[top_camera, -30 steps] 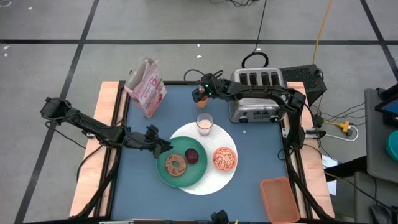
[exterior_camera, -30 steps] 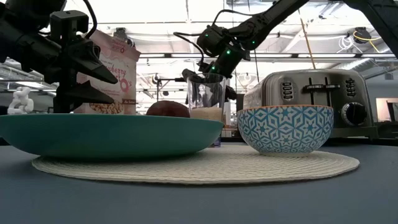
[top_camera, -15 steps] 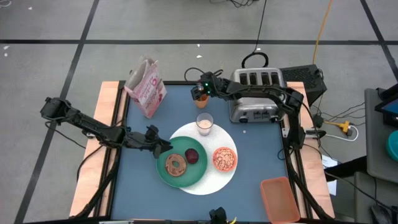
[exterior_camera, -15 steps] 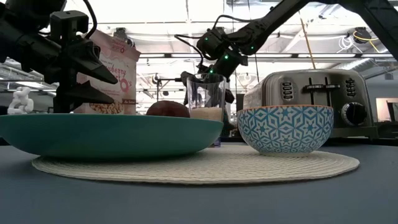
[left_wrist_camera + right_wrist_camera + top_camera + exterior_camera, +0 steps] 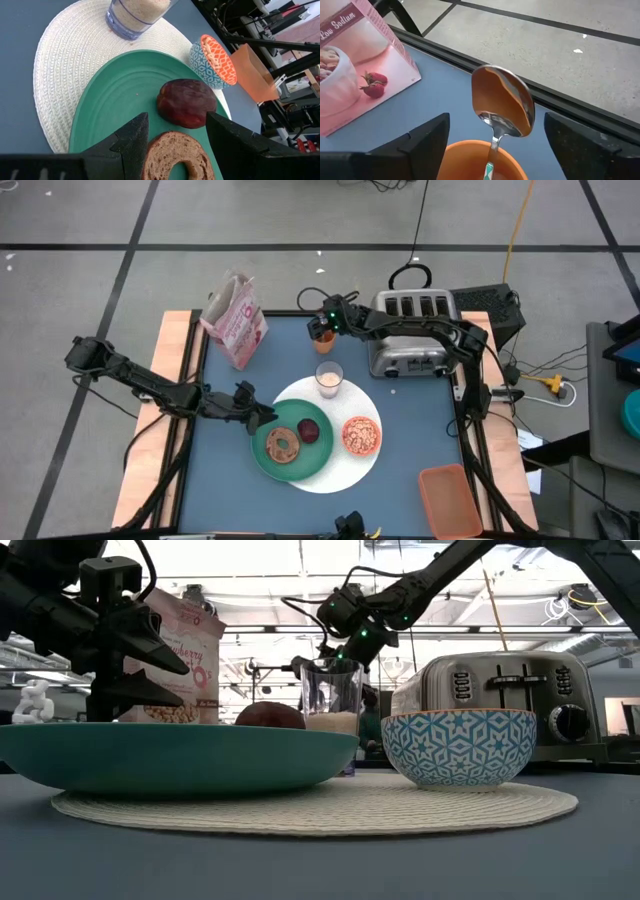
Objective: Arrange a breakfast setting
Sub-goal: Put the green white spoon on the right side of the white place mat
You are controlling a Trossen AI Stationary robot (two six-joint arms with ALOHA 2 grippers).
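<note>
Since a second earlier, the right gripper (image 5: pixel 322 328) had stayed over the orange cup (image 5: pixel 321 336), fingers apart and narrowing around the spoon (image 5: pixel 502 107) standing in it, nothing yet gripped. Nearer than the cup, the left gripper (image 5: pixel 262 414) hung parted over the green plate (image 5: pixel 262 452). That spoon looked light, stiff and slippery, best pinched at its handle; the cereal bag (image 5: pixel 236 322) and toaster (image 5: pixel 412 332) flanked the cup, leaving upward the freest way.

Worktop (image 5: pixel 230 480): blue, wood-edged.
Middle: round woven mat (image 5: pixel 362 468).
Back: pink cereal bag (image 5: pixel 234 320), orange cup (image 5: pixel 321 336), silver toaster (image 5: pixel 412 332).
Near right corner: orange container (image 5: pixel 450 500).
</note>
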